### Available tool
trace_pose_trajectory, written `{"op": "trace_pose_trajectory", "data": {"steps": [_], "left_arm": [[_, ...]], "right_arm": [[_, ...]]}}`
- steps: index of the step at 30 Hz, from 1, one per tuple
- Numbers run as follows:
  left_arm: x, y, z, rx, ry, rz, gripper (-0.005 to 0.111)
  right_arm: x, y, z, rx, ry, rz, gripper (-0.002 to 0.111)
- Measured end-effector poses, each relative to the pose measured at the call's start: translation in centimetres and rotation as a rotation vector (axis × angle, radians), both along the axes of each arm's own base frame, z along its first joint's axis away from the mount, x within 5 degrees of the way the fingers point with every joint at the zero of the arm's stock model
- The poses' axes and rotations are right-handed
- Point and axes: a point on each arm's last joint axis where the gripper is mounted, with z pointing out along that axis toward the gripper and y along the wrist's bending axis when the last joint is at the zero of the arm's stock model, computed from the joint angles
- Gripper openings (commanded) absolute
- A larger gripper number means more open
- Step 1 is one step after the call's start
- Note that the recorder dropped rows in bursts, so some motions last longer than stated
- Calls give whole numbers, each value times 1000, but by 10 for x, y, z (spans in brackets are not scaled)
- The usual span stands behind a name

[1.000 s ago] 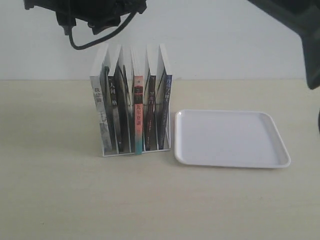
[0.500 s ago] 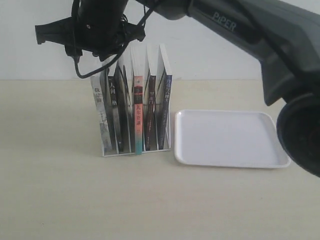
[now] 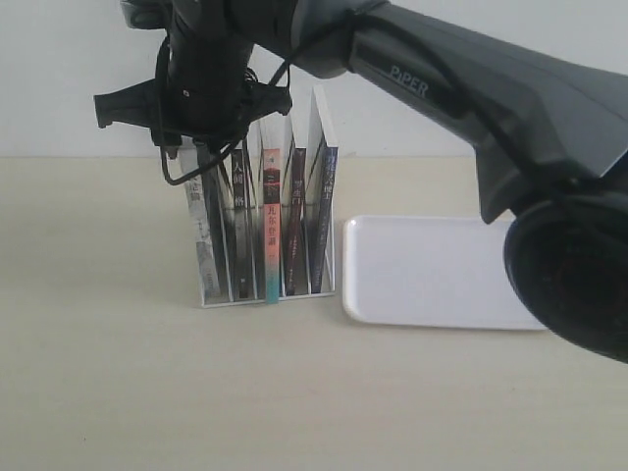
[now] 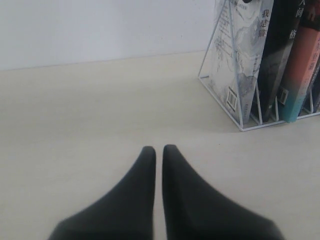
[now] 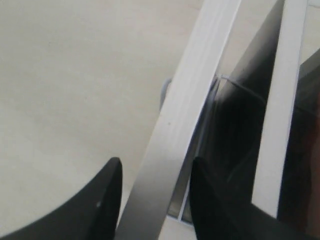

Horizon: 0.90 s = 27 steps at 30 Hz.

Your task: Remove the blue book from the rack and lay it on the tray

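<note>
Open room: the table [image 3: 118, 373] lies open in front of the rack [image 3: 263, 294] and to its left. Behind the rack, the table's far edge meets the wall. To the right, the tray [image 3: 422, 275] sits flat, its left rim just beside the rack's right side with a narrow gap between them. The right arm [image 3: 442, 88] crosses above the tray from the right, and a dark round joint of it hides the tray's right end.

Rack contents, left to right:
1. Grey-white book [image 3: 201, 240].
2. Black-spined book [image 3: 236, 211].
3. Book with a pink-to-teal spine [image 3: 270, 231].
4. Dark-spined book [image 3: 295, 221].
5. The blue book [image 3: 329, 216], in the rightmost slot, nearest the tray. It stands on its lower edge and leans slightly.

Tray contents: the visible surface is plain white.

Right gripper [image 5: 156, 162]: it hangs over the left end of the rack, well apart from the blue book. Its jaws are apart and straddle the white page edge of the end book [image 5: 185, 115]. One finger [image 5: 105, 205] lies on the open-table side, the other finger [image 5: 210, 210] on the side of the neighbouring books. Whether either finger touches the pages cannot be told.

Left gripper [image 4: 158, 148]: it is low over bare table, to the side of the rack. Its jaws are drawn together to a thin slit, with nothing between them.
</note>
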Motion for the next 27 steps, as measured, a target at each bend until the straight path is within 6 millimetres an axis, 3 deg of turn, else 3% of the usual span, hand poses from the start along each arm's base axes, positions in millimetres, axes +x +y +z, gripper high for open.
{"op": "trace_pose_trajectory", "data": {"steps": [8, 13, 19, 21, 27], "left_arm": [[0, 0, 0, 0, 0, 0, 5], [0, 0, 0, 0, 0, 0, 5], [0, 0, 0, 0, 0, 0, 5], [0, 0, 0, 0, 0, 0, 5], [0, 0, 0, 0, 0, 0, 5]], "right_arm": [[0, 0, 0, 6, 5, -4, 38], [0, 1, -1, 6, 10, -8, 50], [3, 3, -12, 0, 19, -12, 50], [4, 4, -12, 7, 15, -13, 45], [4, 4, -13, 7, 16, -23, 18]]}}
